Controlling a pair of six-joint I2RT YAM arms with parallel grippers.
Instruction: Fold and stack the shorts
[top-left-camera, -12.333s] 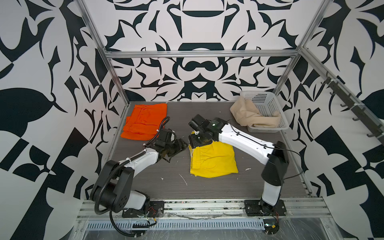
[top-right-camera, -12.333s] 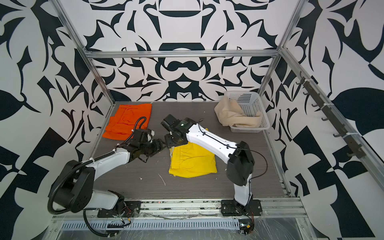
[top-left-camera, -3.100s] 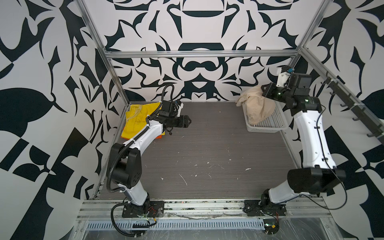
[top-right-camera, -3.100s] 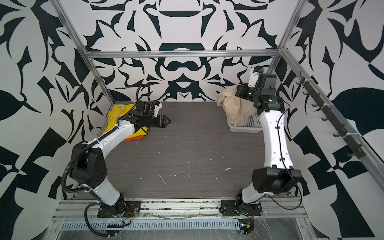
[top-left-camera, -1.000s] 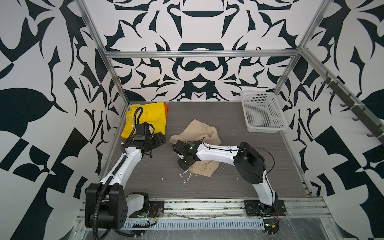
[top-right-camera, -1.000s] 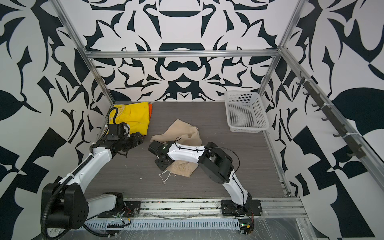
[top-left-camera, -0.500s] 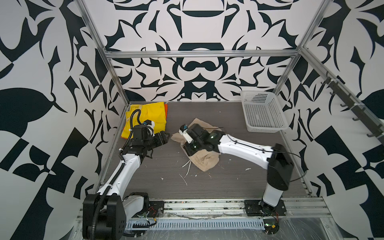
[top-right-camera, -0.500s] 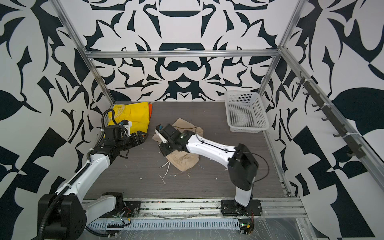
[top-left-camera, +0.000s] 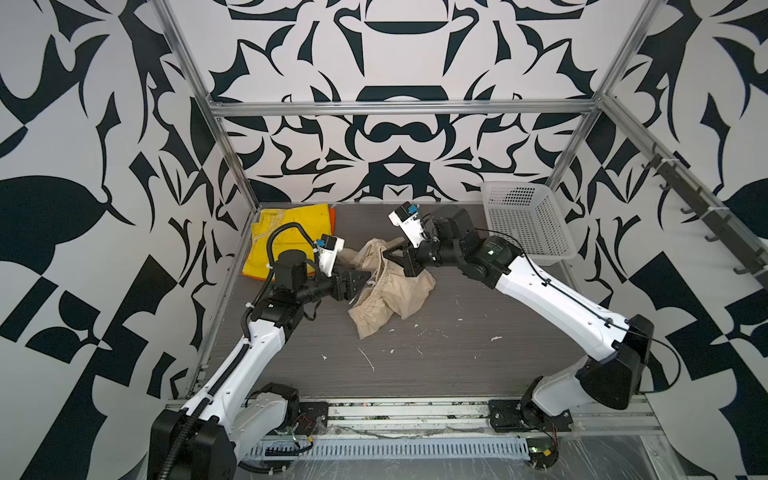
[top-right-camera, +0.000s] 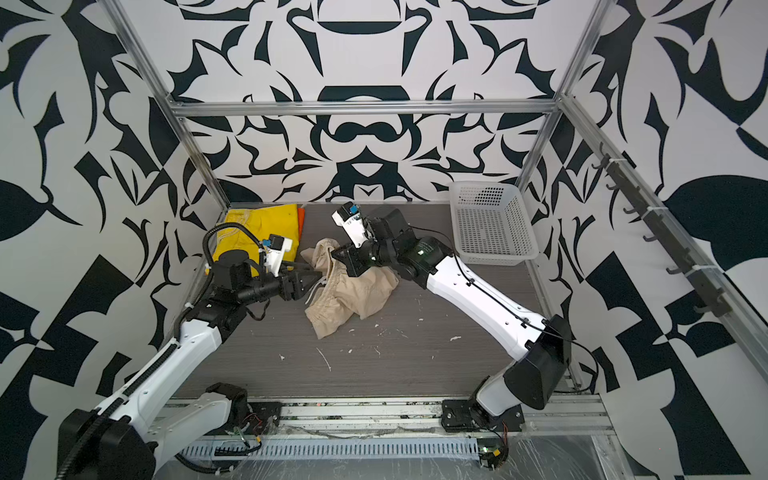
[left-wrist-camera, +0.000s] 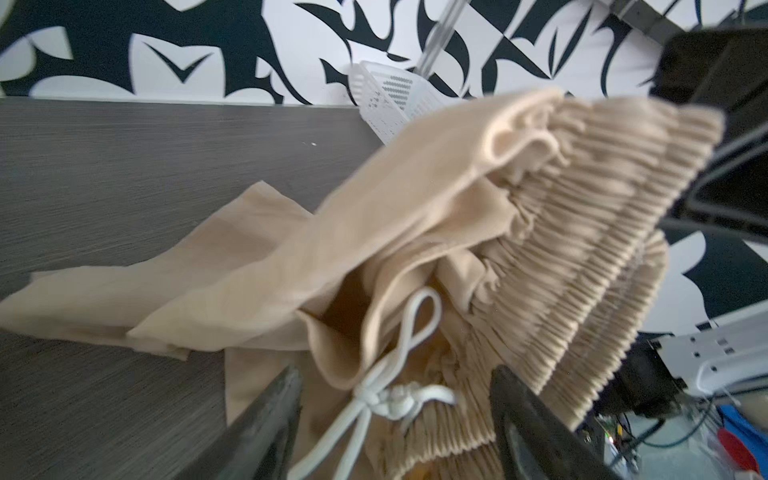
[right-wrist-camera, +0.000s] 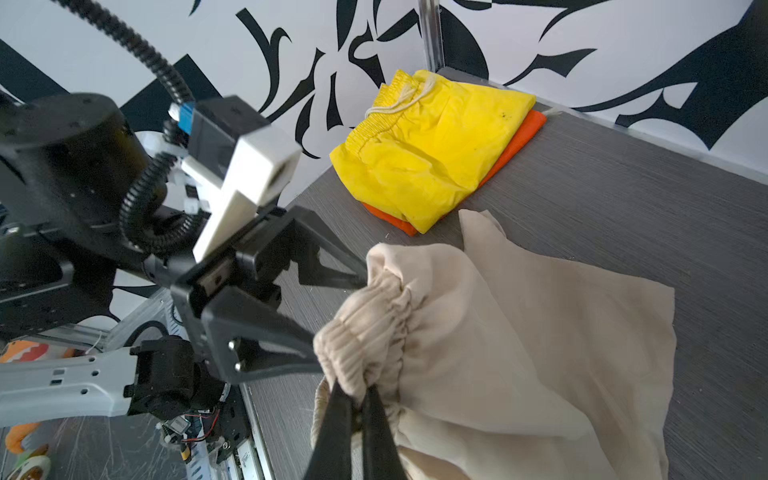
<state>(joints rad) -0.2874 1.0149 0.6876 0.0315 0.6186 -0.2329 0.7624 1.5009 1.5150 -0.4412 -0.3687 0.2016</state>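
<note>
The right gripper (right-wrist-camera: 357, 395) is clenched on the gathered waistband of the beige shorts (top-left-camera: 395, 291), holding that edge up while the rest lies crumpled on the grey table (top-left-camera: 415, 365) near its middle. The left gripper (left-wrist-camera: 392, 376) has its jaws spread and released, straddling the waistband beside the white drawstring (left-wrist-camera: 415, 316). The yellow shorts (top-left-camera: 291, 232) lie folded on the orange shorts (top-left-camera: 332, 216) in the far left corner, well apart from the white basket (top-left-camera: 528, 224)

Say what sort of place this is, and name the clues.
Probably a robot lab cell, not a home: a left arm and right arm mounted on a rail at the table edge, a metal frame with patterned walls, and beige shorts and a basket as props.
</note>
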